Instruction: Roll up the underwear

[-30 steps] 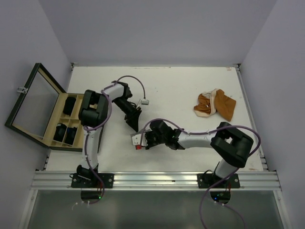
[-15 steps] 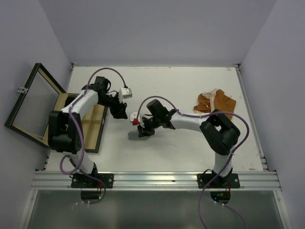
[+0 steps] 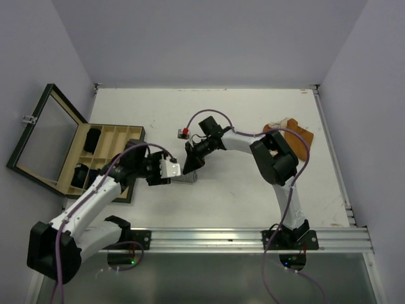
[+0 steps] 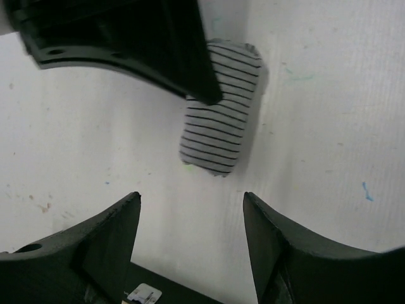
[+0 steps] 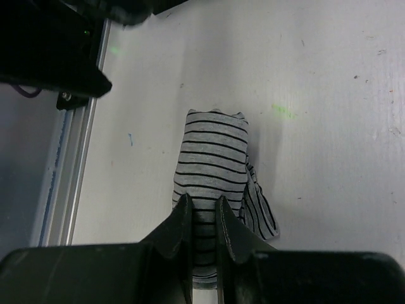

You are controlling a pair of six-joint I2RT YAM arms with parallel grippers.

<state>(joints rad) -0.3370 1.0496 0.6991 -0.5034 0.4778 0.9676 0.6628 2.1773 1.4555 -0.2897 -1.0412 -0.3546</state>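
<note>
The grey striped underwear [image 3: 185, 179] lies rolled into a short cylinder on the white table, a loose flap hanging off one side [image 5: 256, 206]. My right gripper [image 3: 192, 161] is shut, its fingertips [image 5: 202, 201] pinching the cloth at the roll's near end [image 5: 212, 152]. My left gripper [image 3: 174, 176] is open on the other side of the roll. Its fingers [image 4: 191, 196] stand wide apart with only bare table between them, and the roll [image 4: 218, 111] lies just ahead. Orange-brown underwear [image 3: 302, 140] sits crumpled at the far right, partly behind the right arm.
A compartmented wooden box [image 3: 117, 131] stands open at the left table edge with its glass lid [image 3: 44, 136] swung back. Black rolled underwear [image 3: 93, 139] fills some compartments. The aluminium rail [image 3: 202, 237] runs along the near edge.
The left arm swung away from the box and up near the striped roll, its jaws opening wider. The right gripper moved from the table's near middle to the roll's far side, staying shut.
</note>
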